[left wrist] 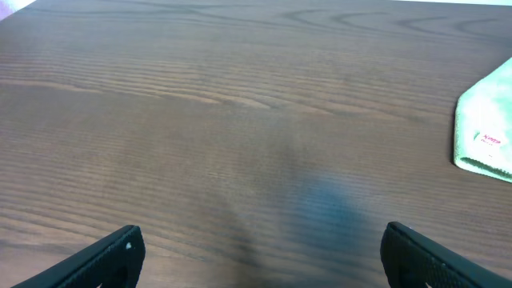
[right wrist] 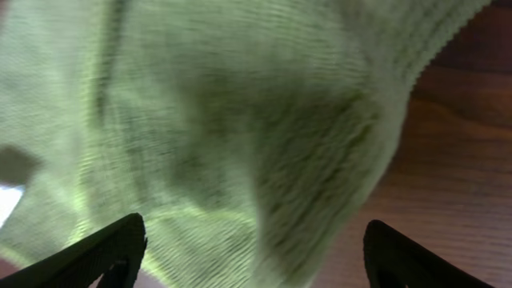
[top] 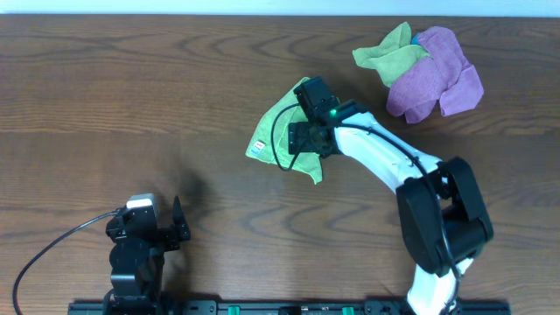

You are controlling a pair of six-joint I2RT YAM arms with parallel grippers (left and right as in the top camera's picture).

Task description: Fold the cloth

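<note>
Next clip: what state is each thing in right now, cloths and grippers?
Green cloth: rumpled, partly doubled over, not neatly folded.
Cloth pile: crumpled heap, apart from both arms.
Left gripper: open, empty, above bare table.
Right gripper: open, over the green cloth.

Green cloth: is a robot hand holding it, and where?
Nothing is held. The right gripper is open over the green cloth; the left gripper is open too, far from it.
</note>
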